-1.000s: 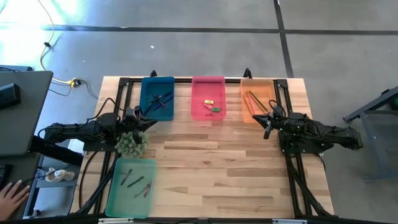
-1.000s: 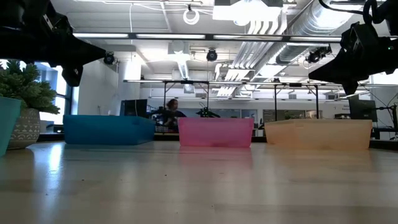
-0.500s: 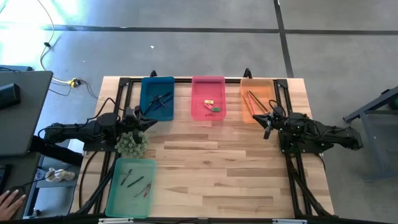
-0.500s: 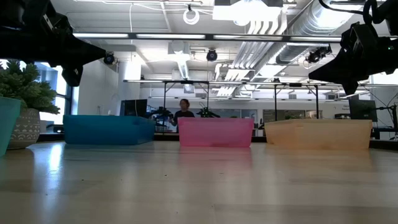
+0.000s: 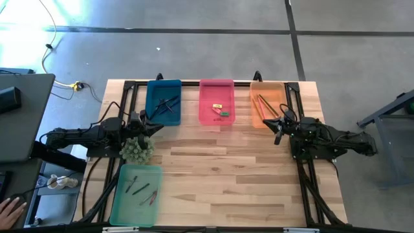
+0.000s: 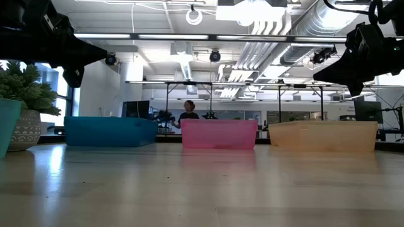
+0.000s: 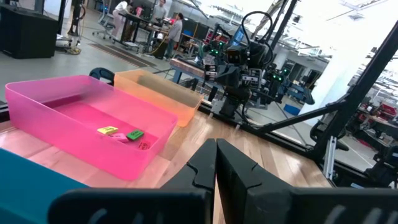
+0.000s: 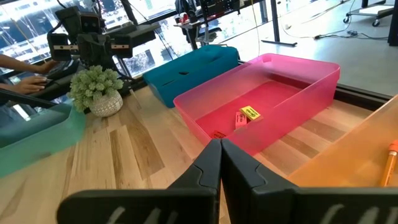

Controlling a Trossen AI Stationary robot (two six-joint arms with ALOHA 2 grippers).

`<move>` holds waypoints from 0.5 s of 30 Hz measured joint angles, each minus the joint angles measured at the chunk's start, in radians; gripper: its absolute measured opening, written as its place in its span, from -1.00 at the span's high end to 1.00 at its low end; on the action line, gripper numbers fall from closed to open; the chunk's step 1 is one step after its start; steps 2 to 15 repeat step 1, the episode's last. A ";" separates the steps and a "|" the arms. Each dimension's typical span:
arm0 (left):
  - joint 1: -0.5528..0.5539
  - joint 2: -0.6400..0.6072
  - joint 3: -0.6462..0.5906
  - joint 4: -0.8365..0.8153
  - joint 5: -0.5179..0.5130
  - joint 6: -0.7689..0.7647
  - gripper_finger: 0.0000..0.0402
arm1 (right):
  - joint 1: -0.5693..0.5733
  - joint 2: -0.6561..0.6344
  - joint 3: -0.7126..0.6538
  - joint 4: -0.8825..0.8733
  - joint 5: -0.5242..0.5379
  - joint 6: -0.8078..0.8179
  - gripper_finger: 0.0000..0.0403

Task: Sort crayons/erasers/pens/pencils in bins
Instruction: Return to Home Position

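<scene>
Both arms sit out at the table's sides, empty-handed. The left gripper point(image 5: 155, 125) hangs by the corner of the blue bin point(image 5: 155, 116), next to a little potted plant point(image 5: 136, 150), with its fingers pinched together on nothing. Same deal for the right gripper point(image 5: 278, 130), just beside the orange bin point(image 5: 275, 94). The pens point(image 5: 167, 103) are in the blue bin, the erasers point(image 5: 221, 111) in the pink bin point(image 5: 210, 90) and the pencils point(image 5: 264, 105) in the orange one. The crayons point(image 5: 141, 189) are in the green bin point(image 5: 129, 210), off on its own on the left arm's side.
</scene>
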 joint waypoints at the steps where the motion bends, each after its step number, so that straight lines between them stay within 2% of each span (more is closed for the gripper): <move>1: 0.000 0.000 0.000 0.000 0.000 0.000 1.00 | 0.000 0.000 0.000 0.000 0.000 0.001 1.00; 15: 0.000 0.000 0.000 0.000 0.000 0.000 1.00 | 0.000 0.000 0.000 0.000 0.000 0.001 1.00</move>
